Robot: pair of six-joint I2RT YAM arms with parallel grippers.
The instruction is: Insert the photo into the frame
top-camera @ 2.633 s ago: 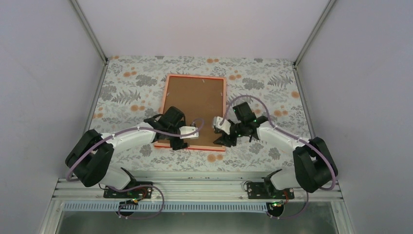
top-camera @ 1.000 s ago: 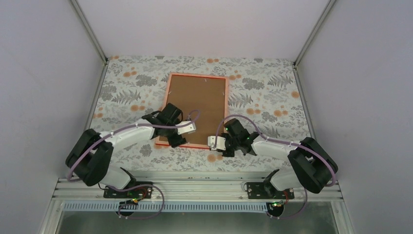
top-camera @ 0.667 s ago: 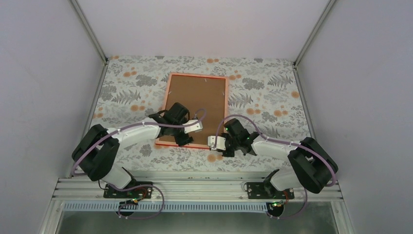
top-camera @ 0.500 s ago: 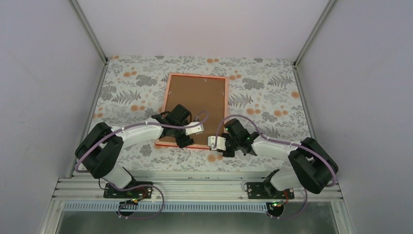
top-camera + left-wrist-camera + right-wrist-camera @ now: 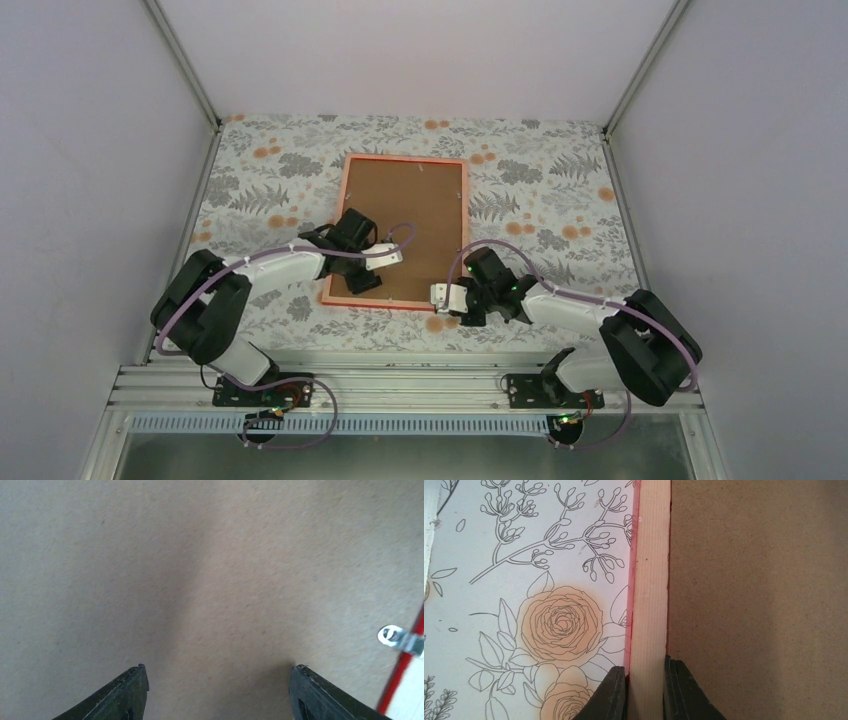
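Observation:
The frame lies face down on the floral cloth, its pale pink back rim around a brown backing board. The photo is hidden. My left gripper hovers open just over the board's near-left part; in the left wrist view its fingertips stand wide apart with only bare board between them. My right gripper is at the frame's near right corner. In the right wrist view it is shut on the frame's pale wooden edge, with the board to the right.
A small metal tab sticks over the frame's red edge at the right of the left wrist view. An orange rose print on the cloth lies just outside the gripped edge. Enclosure walls stand on three sides.
My left gripper swung right over the board's near part, then came back left. My right gripper came from above the board's corner down to the near edge and stayed there.

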